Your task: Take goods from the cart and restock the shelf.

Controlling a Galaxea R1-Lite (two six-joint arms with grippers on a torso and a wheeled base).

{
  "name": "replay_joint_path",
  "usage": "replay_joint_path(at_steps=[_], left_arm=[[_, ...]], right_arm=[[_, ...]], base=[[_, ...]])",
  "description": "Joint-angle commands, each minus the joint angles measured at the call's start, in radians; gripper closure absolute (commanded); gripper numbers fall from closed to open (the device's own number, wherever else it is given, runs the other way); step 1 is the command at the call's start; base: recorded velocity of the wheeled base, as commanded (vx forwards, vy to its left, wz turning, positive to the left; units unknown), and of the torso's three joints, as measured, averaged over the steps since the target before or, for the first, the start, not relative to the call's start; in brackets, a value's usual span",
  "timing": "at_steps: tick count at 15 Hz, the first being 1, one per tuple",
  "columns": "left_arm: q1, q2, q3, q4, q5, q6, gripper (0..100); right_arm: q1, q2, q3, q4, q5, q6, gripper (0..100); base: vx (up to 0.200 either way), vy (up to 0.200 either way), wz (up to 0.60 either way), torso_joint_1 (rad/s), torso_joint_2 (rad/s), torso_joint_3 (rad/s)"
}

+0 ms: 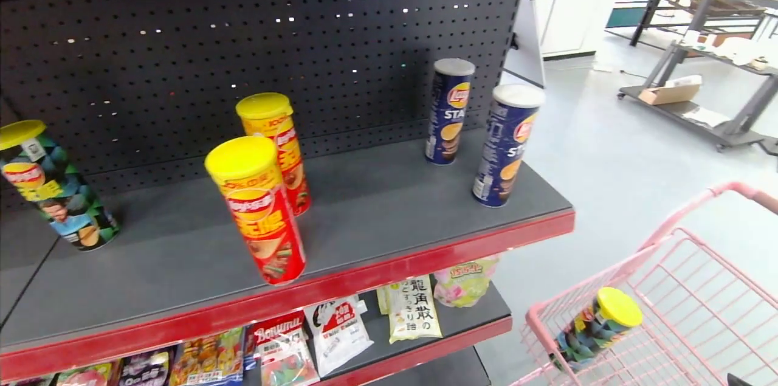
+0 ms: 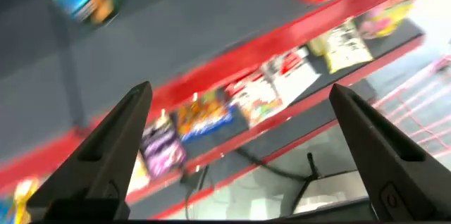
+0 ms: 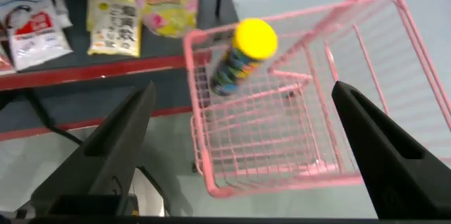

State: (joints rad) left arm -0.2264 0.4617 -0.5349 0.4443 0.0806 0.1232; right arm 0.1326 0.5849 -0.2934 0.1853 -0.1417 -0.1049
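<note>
A multicoloured chip can (image 1: pixel 592 328) with a yellow lid is standing upright inside the pink wire cart (image 1: pixel 538 316), in the corner nearest the shelf (image 1: pixel 377 203). On that dark, red-edged shelf five cans are standing upright. A matching multicoloured can (image 1: pixel 58 191) is sitting at the left. A front red can (image 1: pixel 261 210) and a rear red can (image 1: pixel 276 149), both yellow-lidded, are standing mid-shelf. A rear blue can (image 1: pixel 448 111) and a front blue can (image 1: pixel 507 146) are standing towards the right end.

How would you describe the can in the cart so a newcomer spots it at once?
Right of the grey shelf stands a pink wire cart. In its corner nearest the shelf stands a chip can with a yellow lid. Its multicoloured geometric wrap sets it apart from the red cans and navy cans on the shelf.
</note>
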Motion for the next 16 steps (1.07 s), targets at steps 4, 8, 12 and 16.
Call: replay_joint_path(at_steps=[4,8,12,16], left_arm=[[-0.001,-0.098,0.003,0.03,-0.001,0.0,0],[-0.001,-0.138,0.004,0.028,0.001,0.0,0],[-0.001,-0.161,0.003,0.03,0.005,-0.002,0],[-0.001,-0.155,0.001,0.028,0.007,0.0,0]], right_arm=[[0.001,-0.002,0.011,-0.003,0.002,-0.002,0],[0.001,-0.031,0.031,-0.007,0.004,-0.002,0],[0.015,-0.028,0.039,-0.006,0.008,-0.033,0],[0.013,-0.043,0.057,-0.007,0.013,-0.045,0]], base=[[0.0,0.0,-0.6,0.002,0.0,0.004],[0.0,0.0,-0.15,0.001,0.0,0.001],[0.0,0.0,0.0,0.0,0.0,0.0],[0.0,0.0,0.0,-0.026,0.05,0.031]])
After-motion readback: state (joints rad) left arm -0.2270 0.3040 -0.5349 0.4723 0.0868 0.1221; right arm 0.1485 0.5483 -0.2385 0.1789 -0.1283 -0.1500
